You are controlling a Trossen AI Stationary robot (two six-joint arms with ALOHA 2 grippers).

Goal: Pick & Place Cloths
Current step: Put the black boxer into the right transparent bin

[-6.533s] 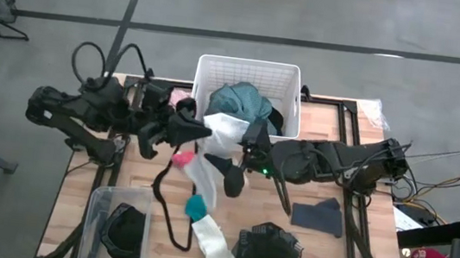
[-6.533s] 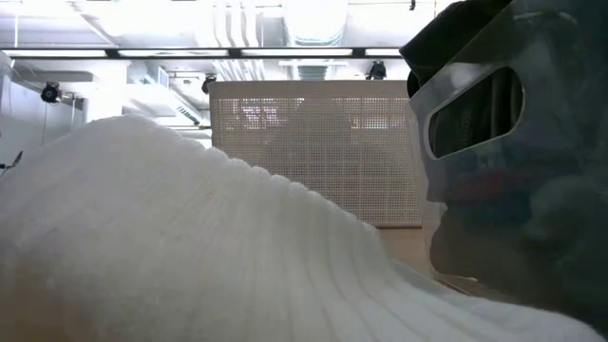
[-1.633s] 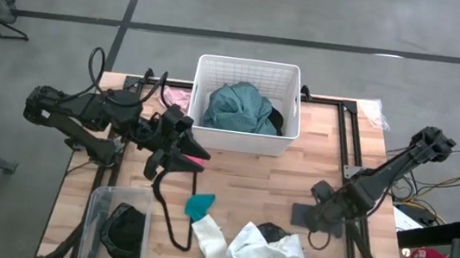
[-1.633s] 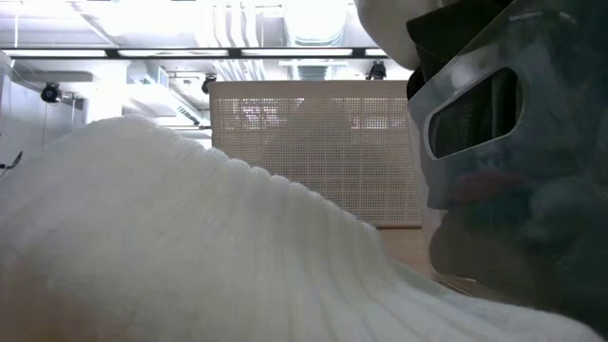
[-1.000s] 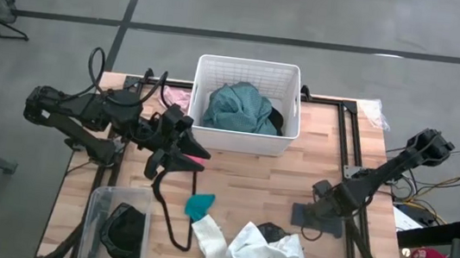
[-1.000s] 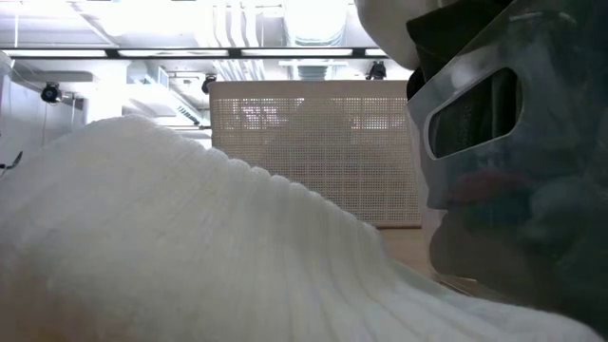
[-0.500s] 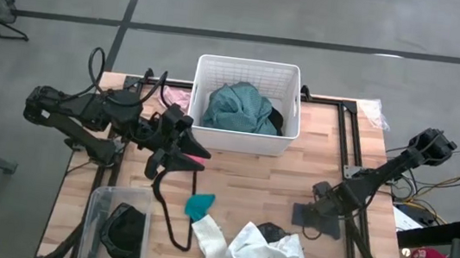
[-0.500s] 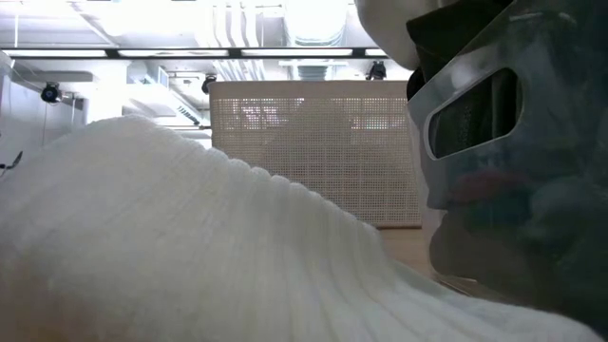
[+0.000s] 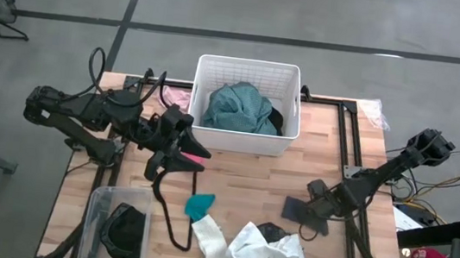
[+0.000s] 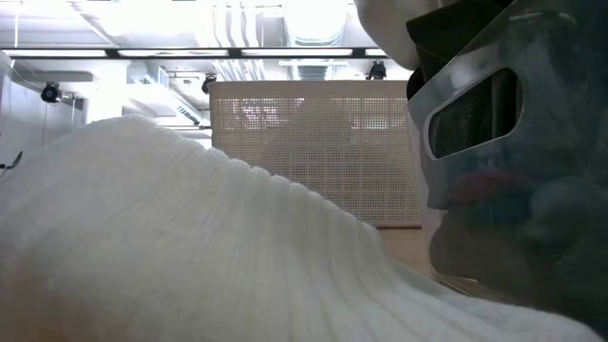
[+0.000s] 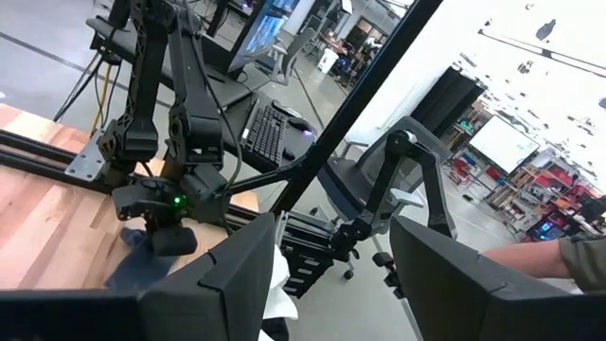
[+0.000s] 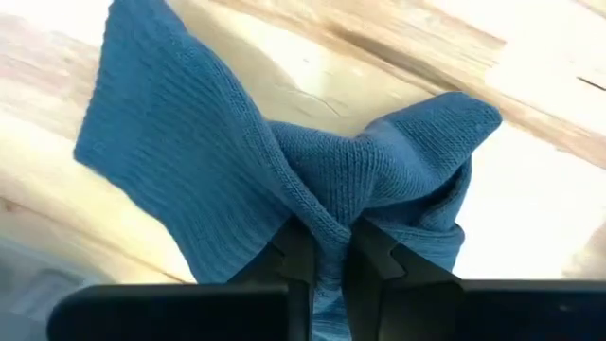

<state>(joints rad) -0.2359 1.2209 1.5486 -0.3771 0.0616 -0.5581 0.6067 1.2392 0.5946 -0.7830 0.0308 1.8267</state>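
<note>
Fingers of the right gripper (image 12: 329,248) pinch a bunched fold of the dark grey cloth (image 9: 297,210), low over the table's (image 9: 251,170) right side. Right wrist view shows its ribbed knit and puckered fold. Left gripper (image 9: 178,145) waits beside the basket (image 9: 250,70), fingers (image 11: 222,284) spread.

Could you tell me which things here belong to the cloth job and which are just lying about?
Job:
teal garment in the white basket
dark grey cloth, pinched by the right gripper
white socks
small teal piece
pink piece by the open left gripper

Lying about:
black cord loop
clear bin
</note>
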